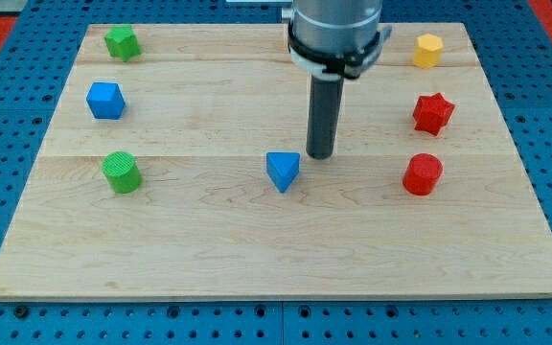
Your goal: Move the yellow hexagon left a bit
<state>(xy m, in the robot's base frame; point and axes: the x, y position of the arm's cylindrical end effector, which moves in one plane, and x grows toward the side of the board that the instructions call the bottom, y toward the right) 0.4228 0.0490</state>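
The yellow hexagon (428,50) sits at the view's top right corner of the wooden board (209,240). My tip (320,155) is down near the board's middle, well to the left of and below the hexagon. It stands just to the upper right of a blue triangular block (283,171), with a small gap between them.
A red star block (433,113) and a red cylinder (423,174) lie below the yellow hexagon on the right side. On the left are a green star-like block (122,42), a blue cube (105,100) and a green cylinder (122,172). Blue pegboard surrounds the board.
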